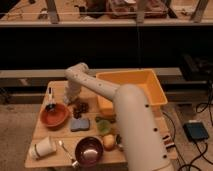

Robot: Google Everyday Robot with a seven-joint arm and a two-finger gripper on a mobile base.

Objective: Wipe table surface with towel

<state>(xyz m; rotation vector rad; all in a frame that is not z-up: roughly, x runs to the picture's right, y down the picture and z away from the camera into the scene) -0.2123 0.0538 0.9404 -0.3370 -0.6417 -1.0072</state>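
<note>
Risk of collision is noted: the gripper [71, 98], shut and empty, hangs low among the bowl [54, 115] and grapes [80, 106], well apart from the towel [105, 126] on the table surface [59, 139].

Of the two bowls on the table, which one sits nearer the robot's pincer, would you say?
The orange-red bowl at the table's left side, just below the pincer. The dark purple bowl sits farther away, at the near edge.

The gripper is in plain view, low above the table [50, 132]. The towel [102, 123] is partly covered.
</note>
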